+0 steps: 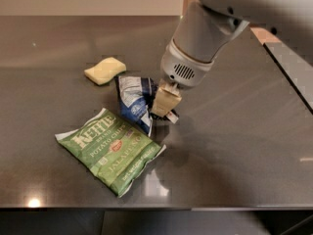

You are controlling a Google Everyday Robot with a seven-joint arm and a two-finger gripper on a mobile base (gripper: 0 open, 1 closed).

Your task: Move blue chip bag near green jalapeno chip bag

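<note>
The blue chip bag [135,100] is a small crumpled navy bag with white panels, at the middle of the dark table. My gripper [164,104] is opening at its right side, with tan fingers [166,101] letting it go. The bag hangs just above and behind the upper right corner of the green jalapeno chip bag [111,150], which lies flat at the front left with white "Kettle" lettering. The two bags are very close; I cannot tell whether they touch.
A pale yellow sponge [104,70] lies on the table [234,146] behind and left of the blue bag. The table's front edge runs along the bottom. A second dark surface [293,67] sits at the right, past a gap.
</note>
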